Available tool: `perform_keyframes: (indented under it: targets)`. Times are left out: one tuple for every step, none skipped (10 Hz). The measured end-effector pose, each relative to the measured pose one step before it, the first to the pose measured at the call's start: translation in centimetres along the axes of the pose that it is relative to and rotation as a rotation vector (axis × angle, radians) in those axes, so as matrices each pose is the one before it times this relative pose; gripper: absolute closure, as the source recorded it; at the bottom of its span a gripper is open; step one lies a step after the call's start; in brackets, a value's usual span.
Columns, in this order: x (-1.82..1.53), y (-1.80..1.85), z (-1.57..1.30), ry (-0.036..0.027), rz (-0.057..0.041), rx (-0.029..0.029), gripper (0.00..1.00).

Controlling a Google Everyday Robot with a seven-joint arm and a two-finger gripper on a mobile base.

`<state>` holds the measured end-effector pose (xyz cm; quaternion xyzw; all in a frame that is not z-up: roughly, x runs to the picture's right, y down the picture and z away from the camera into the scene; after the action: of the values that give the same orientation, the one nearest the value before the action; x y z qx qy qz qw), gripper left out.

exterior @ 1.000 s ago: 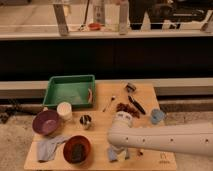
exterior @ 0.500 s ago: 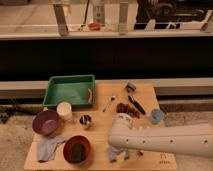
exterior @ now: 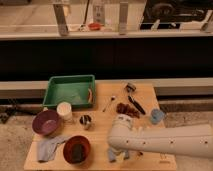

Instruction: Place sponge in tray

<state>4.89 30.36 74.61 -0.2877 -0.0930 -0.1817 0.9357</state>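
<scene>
A green tray (exterior: 70,90) sits at the back left of the wooden table (exterior: 100,132), and a curved pinkish-brown thing lies in it at the right side. A dark brown block that may be the sponge (exterior: 77,150) lies in a red bowl (exterior: 67,143) at the front left. My white arm reaches in from the right across the front of the table. My gripper (exterior: 117,154) points down at the front edge, right of the red bowl and apart from it. I see nothing held in it.
A purple bowl (exterior: 46,122), a white cup (exterior: 64,110) and a small metal cup (exterior: 86,120) stand left of centre. A blue-grey cloth (exterior: 49,147) lies at the front left. A spoon (exterior: 109,103), brown scraps (exterior: 125,108), a black utensil (exterior: 136,105) and a blue cup (exterior: 156,116) lie to the right.
</scene>
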Motion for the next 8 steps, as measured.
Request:
perform_keyframes:
  targets:
    - [-0.028,0.055,0.028,-0.00458,-0.00188,0.00440,0.32]
    - [-0.059,-0.010,-0.013,-0.00117,-0.00276,0.00314,0.39]
    - [0.015,0.031,-0.054,-0.00083,0.00000,0.00359,0.44]
    - [0.062,0.089,-0.037,-0.00049,-0.00015,0.00451,0.49]
    - [-0.025,-0.068,-0.276,0.00286,-0.00533,0.00391,0.57]
    - [0.039,-0.006,-0.297,0.00249,-0.00277,0.00264,0.64]
    - [0.127,0.090,-0.155,-0.00197,0.00695,-0.00628,0.66]
    - [0.231,0.213,0.384,-0.00105,0.00850,-0.00971,0.62]
